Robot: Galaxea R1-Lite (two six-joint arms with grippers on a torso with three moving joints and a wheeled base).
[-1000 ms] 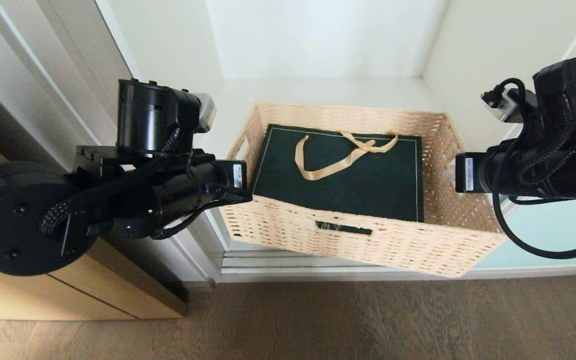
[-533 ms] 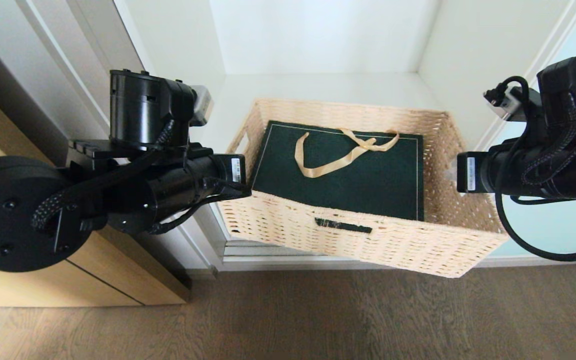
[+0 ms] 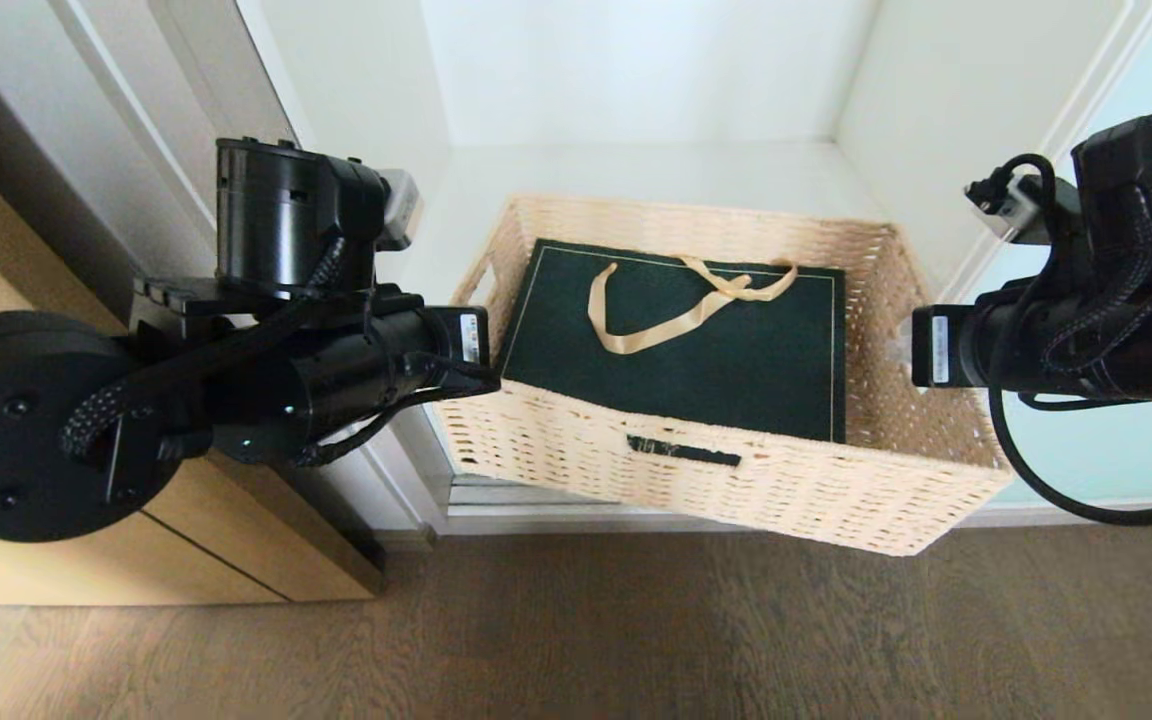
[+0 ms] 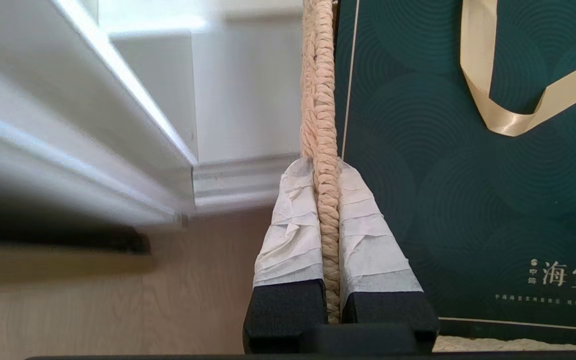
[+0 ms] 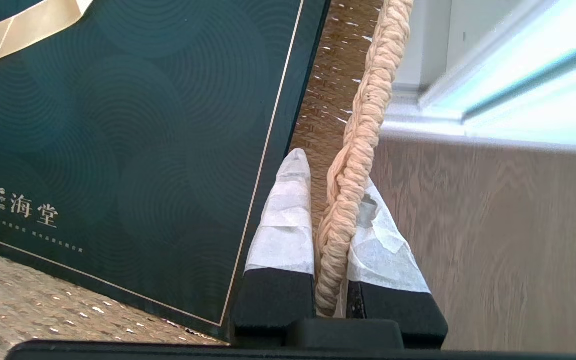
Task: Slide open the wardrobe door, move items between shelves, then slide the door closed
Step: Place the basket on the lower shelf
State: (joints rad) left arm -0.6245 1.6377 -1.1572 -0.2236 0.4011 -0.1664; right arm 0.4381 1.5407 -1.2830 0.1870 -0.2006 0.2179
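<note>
In the head view the left gripper (image 4: 325,220) and right gripper (image 5: 330,225) themselves were hidden behind their own arms, so only the wrist views showed them pinched on the wicker basket (image 3: 736,490) rim. The gift bag (image 3: 696,350) covered most of the basket's bottom, and the basket hid the shelf (image 3: 636,170) front edge, so contact there perhaps could not be judged. The sliding wardrobe door (image 3: 1096,450) was cut off at the right edge, with the right arm covering part of it.

Basket (image 3: 736,480): rough woven tan wicker, braided rim.
Gift bag (image 3: 736,350): matt dark green paper, faint embossed rings; satin gold ribbon (image 3: 676,310).
Tool fingertips (image 4: 288,225): crinkled white tape over black plastic.
Shelf (image 3: 656,170): smooth white board.
Floor (image 3: 636,630): matt wood-grain.
</note>
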